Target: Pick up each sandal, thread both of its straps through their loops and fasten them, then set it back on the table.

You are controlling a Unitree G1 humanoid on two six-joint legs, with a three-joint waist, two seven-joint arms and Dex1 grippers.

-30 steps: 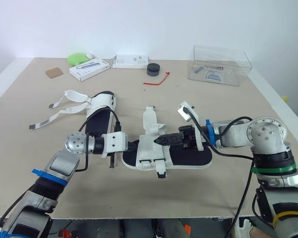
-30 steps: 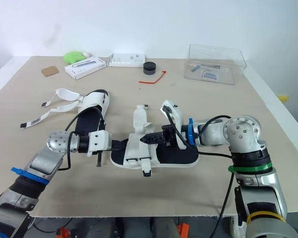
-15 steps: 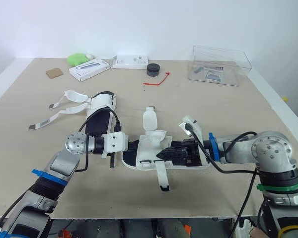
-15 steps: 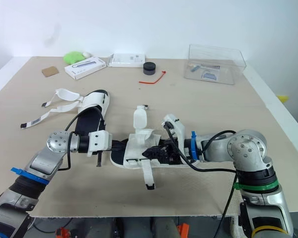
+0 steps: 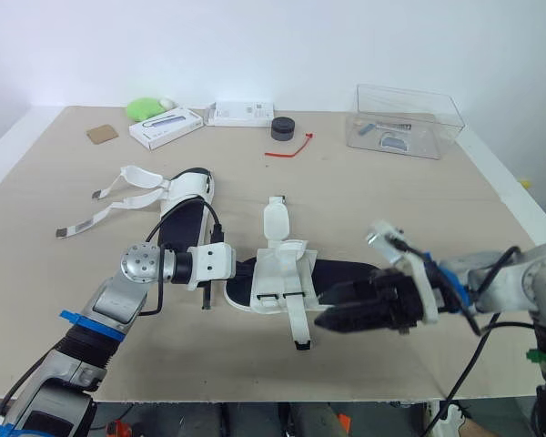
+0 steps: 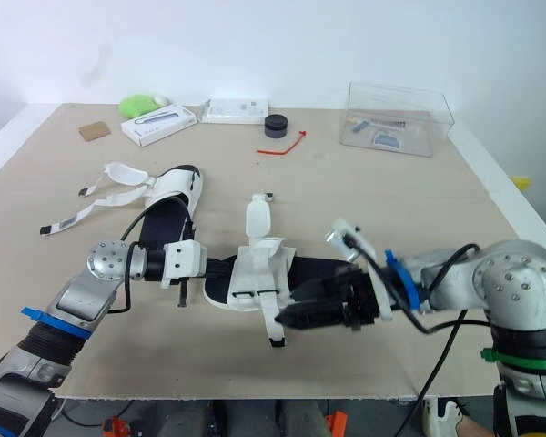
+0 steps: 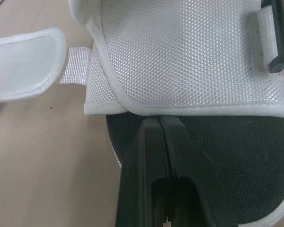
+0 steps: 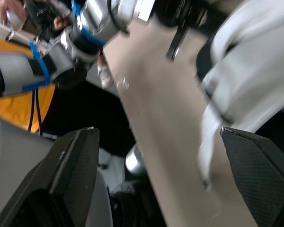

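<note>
– fingers point(image 8: 71, 161) of the right gripper point(image 5: 326, 309): how do they stand?
– spread wide, nothing between them. the gripper hangs low over the table point(image 5: 419, 200) at the near side of the near sandal point(image 5: 282, 273), tips just beside the strap point(image 5: 297, 330) that trails toward the table's front edge. i cannot tell if they touch it.
– and the left gripper point(image 5: 246, 268)?
– its fingers point(image 7: 154, 156) are pressed together. they lie over the black footbed point(image 7: 255, 161) at the sandal's left end, tips right at the hem of the white upper point(image 7: 189, 52).
– where is that sandal?
– flat on the table, about mid-table, lying crosswise between the two grippers. the upper is folded over the footbed. a second strap point(image 5: 275, 220) sticks out toward the far side. both straps have free ends.
– the other sandal point(image 5: 187, 205)?
– on the table too, just left of the first and a little farther back, running front to back. its two straps point(image 5: 118, 187) are splayed open to the left.
– anything else there?
– along the far edge sit a clear box point(image 5: 405, 118), a black puck point(image 5: 282, 127), a red tie point(image 5: 287, 148), two white boxes point(image 5: 164, 127) point(image 5: 241, 112), a green lump point(image 5: 144, 107) and a brown square point(image 5: 100, 134), all well apart from the sandals.
</note>
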